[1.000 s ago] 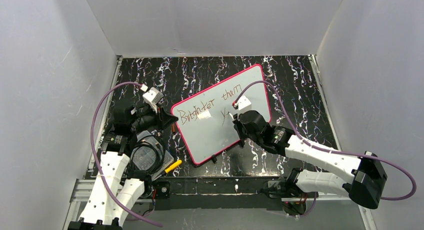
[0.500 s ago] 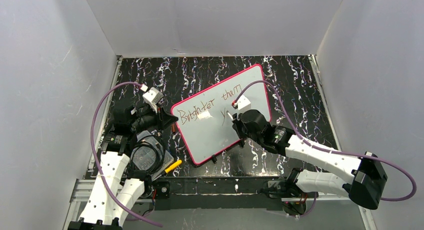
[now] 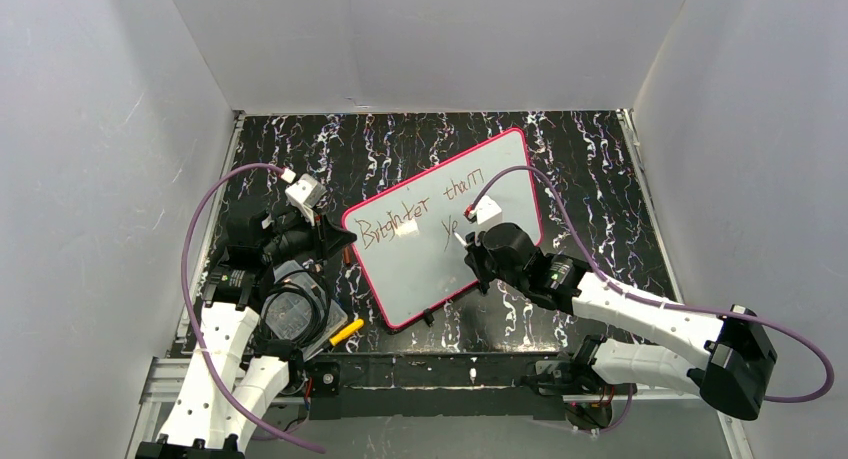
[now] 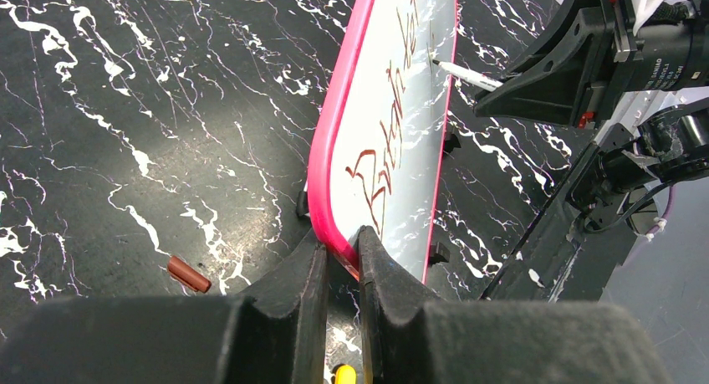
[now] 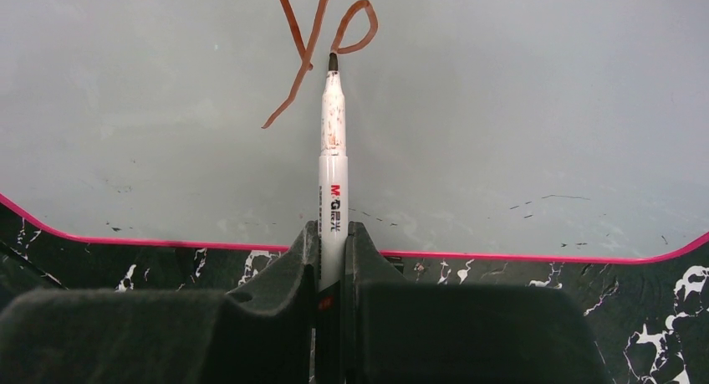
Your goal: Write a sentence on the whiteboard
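Top view: the whiteboard (image 3: 420, 269) lies tilted mid-frame, the sentence (image 3: 415, 211) unfinished. Left wrist: the left gripper (image 4: 341, 263) pinches its pink edge, bottom centre. Right wrist: the right gripper (image 5: 333, 250) clamps a marker (image 5: 333, 166), tip at "Ye" up top; light, even pressure should suit the next letter.

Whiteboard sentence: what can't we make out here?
- Top view: the sentence is readable, but its ending isn't written yet.
- Left wrist: the whiteboard lies near edge-on, lettering squashed; left claw covers its near rim.
- Right wrist: only "Ye" shows; the top edge cuts the rest.
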Motion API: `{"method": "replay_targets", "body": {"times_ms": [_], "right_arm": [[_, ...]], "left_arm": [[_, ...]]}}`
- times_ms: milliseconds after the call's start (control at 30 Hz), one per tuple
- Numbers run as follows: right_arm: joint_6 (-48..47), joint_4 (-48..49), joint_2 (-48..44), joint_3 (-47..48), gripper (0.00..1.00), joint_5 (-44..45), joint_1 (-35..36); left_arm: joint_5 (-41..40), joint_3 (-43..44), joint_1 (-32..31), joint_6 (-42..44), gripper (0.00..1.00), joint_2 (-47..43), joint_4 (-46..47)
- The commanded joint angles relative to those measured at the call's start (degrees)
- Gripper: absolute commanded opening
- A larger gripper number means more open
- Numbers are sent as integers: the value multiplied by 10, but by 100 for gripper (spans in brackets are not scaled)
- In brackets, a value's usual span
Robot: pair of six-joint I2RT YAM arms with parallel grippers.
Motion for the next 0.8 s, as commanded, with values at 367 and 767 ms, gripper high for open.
{"method": "replay_targets", "body": {"times_ms": [367,767], "right_arm": [[19,-24,7,10,1,56,-2],[14,-3,-20,8,1,35,-13]], "left_arm": [[-11,-10,-2,49,0,0,-6],[-11,-11,-2,48,0,1,-5]]}}
